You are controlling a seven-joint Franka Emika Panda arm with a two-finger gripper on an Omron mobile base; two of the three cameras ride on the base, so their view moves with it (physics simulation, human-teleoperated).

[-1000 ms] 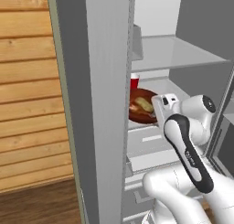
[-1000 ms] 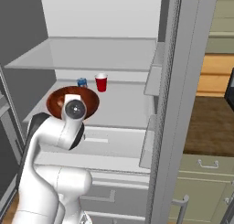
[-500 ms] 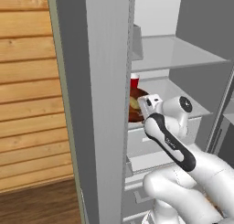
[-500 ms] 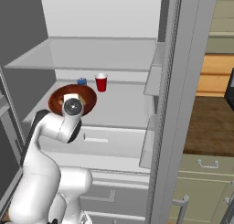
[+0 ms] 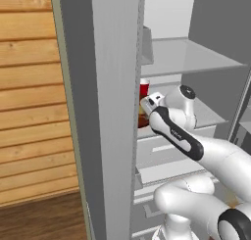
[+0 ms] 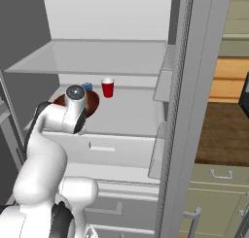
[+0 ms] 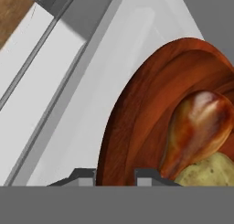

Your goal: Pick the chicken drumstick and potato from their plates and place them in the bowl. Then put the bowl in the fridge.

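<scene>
In the hand view the glossy reddish-brown bowl (image 7: 137,118) fills the right side. My gripper (image 7: 115,176) is shut on its near rim, one fingertip on each side of the wall. Inside the bowl the orange-brown chicken drumstick (image 7: 196,127) lies against the pale potato (image 7: 208,173). From the right base view the bowl (image 6: 92,102) is over the fridge's middle shelf (image 6: 131,116), partly behind my wrist. In the left base view a sliver of the bowl (image 5: 142,120) shows past the grey fridge wall (image 5: 115,111). The plates are out of view.
A red cup (image 6: 107,88) and a small blue can (image 6: 87,87) stand at the back of the same shelf. A glass shelf (image 6: 97,57) spans above and white drawers (image 6: 112,147) sit below. The open fridge door (image 6: 194,110) stands on the right.
My arm has stretched further into the fridge, carrying the bowl deeper over the middle shelf. In the left base view the bowl is now mostly hidden. The grip is unchanged.
</scene>
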